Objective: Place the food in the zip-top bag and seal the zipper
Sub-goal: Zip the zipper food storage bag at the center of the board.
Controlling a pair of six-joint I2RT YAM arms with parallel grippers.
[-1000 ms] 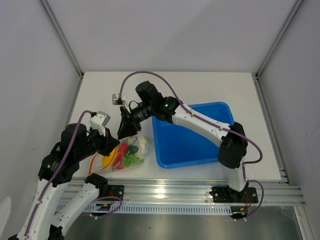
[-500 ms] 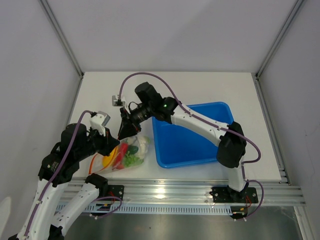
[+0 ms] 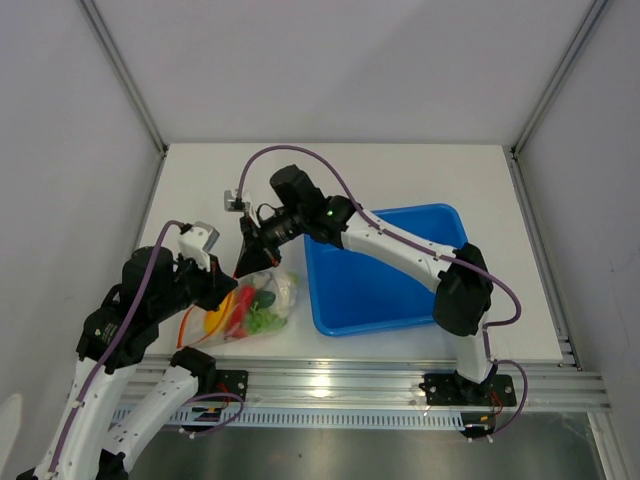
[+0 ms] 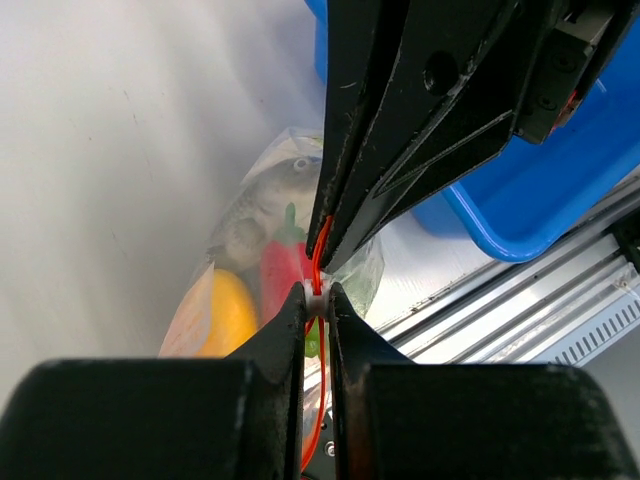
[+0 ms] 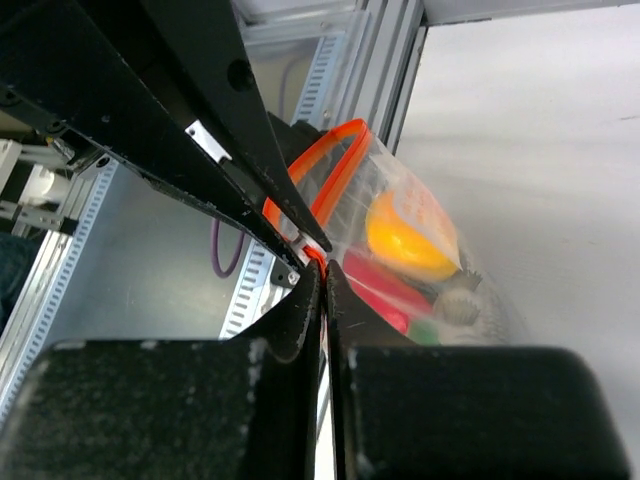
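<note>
Pinching the zipper [image 5: 340, 172] of the filled bag [image 3: 262, 305] with left gripper [image 4: 317, 300] and right gripper [image 5: 320, 275], both clamped; white table [image 3: 400, 170], grey walls [image 3: 340, 70], blue tray [image 3: 375, 290] at three o'clock.

zipper [image 4: 315, 262] partly behind fingers [image 4: 345, 180], tray [image 4: 520, 235] cropped

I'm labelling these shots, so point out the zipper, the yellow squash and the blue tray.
zipper [image 5: 350, 130], right wrist view, top of the orange strip's loop.
yellow squash [image 5: 405, 235], right wrist view, middle of its body.
blue tray [image 3: 385, 290], top external view, its bare floor.
</note>
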